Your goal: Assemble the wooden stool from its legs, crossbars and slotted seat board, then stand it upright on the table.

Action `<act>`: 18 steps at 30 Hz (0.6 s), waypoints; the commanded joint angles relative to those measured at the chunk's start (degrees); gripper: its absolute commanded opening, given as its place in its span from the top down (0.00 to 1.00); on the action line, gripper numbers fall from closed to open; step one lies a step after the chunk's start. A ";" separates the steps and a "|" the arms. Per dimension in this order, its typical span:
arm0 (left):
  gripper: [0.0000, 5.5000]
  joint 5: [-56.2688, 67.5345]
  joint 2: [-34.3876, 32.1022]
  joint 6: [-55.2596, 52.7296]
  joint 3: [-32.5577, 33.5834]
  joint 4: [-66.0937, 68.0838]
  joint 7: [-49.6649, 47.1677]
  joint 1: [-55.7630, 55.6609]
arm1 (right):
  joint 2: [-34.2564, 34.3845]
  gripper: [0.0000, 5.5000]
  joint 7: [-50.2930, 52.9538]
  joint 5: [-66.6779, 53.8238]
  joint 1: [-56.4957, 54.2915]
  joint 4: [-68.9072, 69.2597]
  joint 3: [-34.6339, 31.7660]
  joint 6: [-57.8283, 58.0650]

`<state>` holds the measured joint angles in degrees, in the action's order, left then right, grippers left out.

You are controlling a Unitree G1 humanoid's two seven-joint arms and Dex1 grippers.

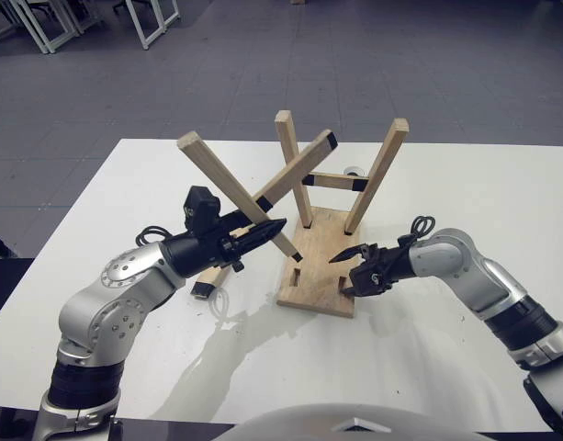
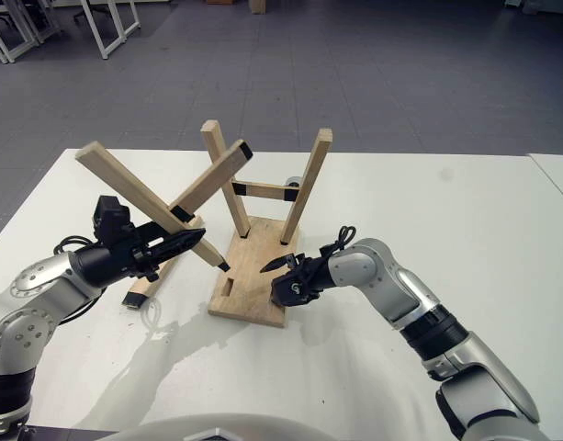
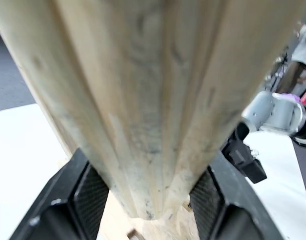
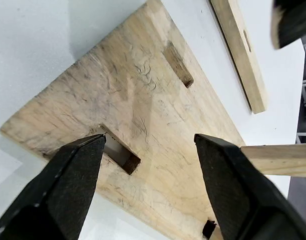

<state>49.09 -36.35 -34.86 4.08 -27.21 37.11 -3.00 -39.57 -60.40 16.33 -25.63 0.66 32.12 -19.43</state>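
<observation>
**Stool leg [image 1: 221, 179] slanting toward the empty slots**

My left gripper [image 1: 267, 227] pinches the leg low on its length. Its long axis runs from high on my left down to a black-tipped end just above the seat board's [image 1: 322, 296] near-left slot [image 1: 299, 273]. The board lies flat on the tabletop [image 1: 446, 349], with two legs standing at its far side. My right gripper [image 1: 347, 274], fingers spread, hovers at the board's near edge, well placed, I judge, to steady it.

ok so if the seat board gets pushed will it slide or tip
Probably stiff: the seat board is a thick wooden slab. Lying flat on the smooth white table, it would likely slide, not tip. The two legs standing in its far end may make that end top-heavy and wobbly.
</observation>
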 commanded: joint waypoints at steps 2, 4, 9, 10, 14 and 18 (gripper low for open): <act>0.62 -6.11 0.94 2.93 -4.75 2.04 3.51 -1.50 | -4.77 0.40 4.42 11.95 -1.70 -7.63 2.98 -15.36; 0.62 -9.42 1.54 5.49 -7.60 3.83 6.34 -2.10 | -7.03 0.40 6.20 14.62 -2.18 -10.16 2.85 -20.53; 0.62 -14.11 6.67 12.59 -11.47 10.09 11.41 -6.10 | -9.15 0.40 12.30 20.57 -5.62 -17.54 2.78 -29.53; 0.62 -14.62 7.46 13.46 -12.13 11.34 12.50 -6.95 | -9.19 0.40 14.41 22.39 -6.34 -18.87 2.82 -31.41; 0.62 -14.56 10.58 13.09 -12.37 15.10 13.59 -8.71 | -7.52 0.40 20.67 25.78 -8.67 -22.88 2.59 -35.47; 0.62 -14.75 12.87 11.47 -13.03 17.89 13.69 -9.06 | -6.81 0.40 21.39 24.64 -8.15 -22.57 2.25 -35.46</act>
<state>34.69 -24.59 -22.36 -8.75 -10.97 50.84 -10.65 -47.36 -38.21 39.80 -35.22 -20.97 33.23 -55.30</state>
